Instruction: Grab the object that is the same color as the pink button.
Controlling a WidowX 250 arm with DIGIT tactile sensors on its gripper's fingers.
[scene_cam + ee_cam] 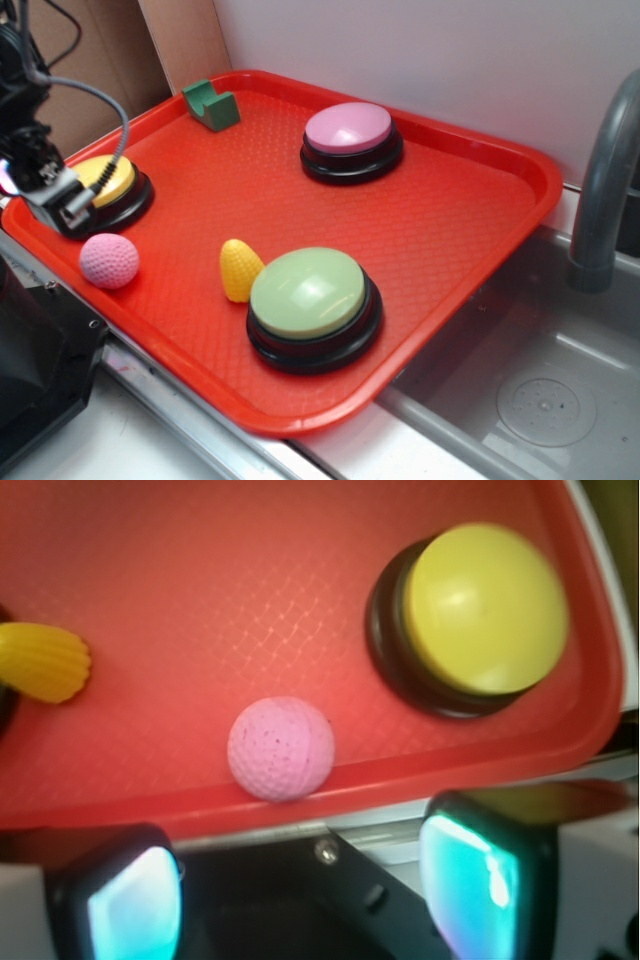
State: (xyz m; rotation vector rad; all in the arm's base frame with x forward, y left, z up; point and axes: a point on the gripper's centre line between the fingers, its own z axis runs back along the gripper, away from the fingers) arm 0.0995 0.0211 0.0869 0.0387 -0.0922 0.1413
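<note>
Three dome-topped buttons share a red tray (470,215) beside a steel sink (540,390) as my gripper (300,890) hangs over the tray's near-left edge, its two pads (135,905) spread wide with nothing between them. The pink ball (109,261), dimpled like a golf ball, rests on the tray floor at the near-left, right against the raised rim; from the wrist view it sits just beyond the gap between my pads, a little toward the left one, and I am not touching it. The yellow button (108,180) on its black base stands just beyond the ball, at the tray's left edge, and my gripper partly covers it in the exterior view. The pink button (349,128), lilac-pink dome on a black base, stands at the far side of the tray, well apart from the ball. The green button (309,292) sits at the near middle of the tray, with a yellow corn-shaped toy (238,268) leaning just beside its left side, between that button and the ball. A small green block (212,104) with a notch in its top lies in the tray's far-left corner. A grey faucet (605,180) curves up at the right edge of the scene, over the sink basin and its round drain.
</note>
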